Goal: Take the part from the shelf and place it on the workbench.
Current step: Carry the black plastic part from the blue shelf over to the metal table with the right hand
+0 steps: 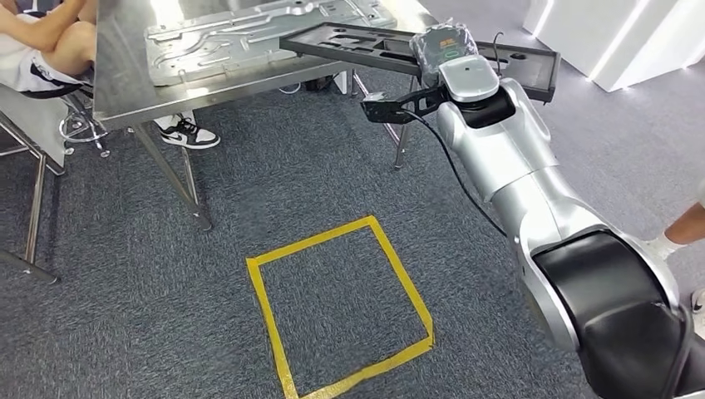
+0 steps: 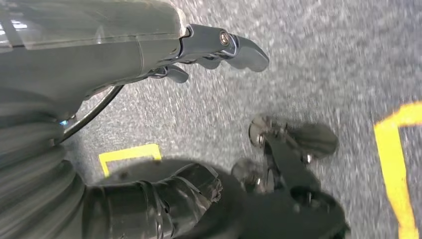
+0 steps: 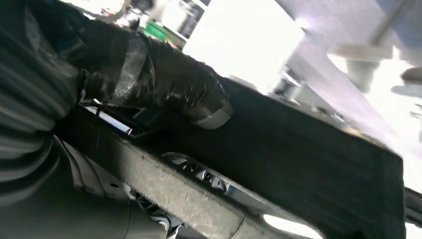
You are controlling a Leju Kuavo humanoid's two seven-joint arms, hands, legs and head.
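While over workbench (image 1: pixel 116 75), right robot hand (image 1: pixel 445 51) grips part (image 1: pixel 366 43).

Grey carpet floor (image 1: pixel 166 316), yellow tape square (image 1: pixel 341 307), metal-legged steel table (image 1: pixel 125 91), seated person (image 1: pixel 41 41), white wall panels (image 1: pixel 615 33)

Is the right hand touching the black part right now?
Touching. In the right wrist view, the right hand has its wrapped thumb pressed on the black part; the head view shows that hand holding the part over the workbench.

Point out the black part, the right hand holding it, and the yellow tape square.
black part (image 1: pixel 349 41): head view, its flat top face.
right hand (image 1: pixel 447 50): head view, its black wrapped back.
yellow tape square (image 1: pixel 402 268): head view, its right-side strip.
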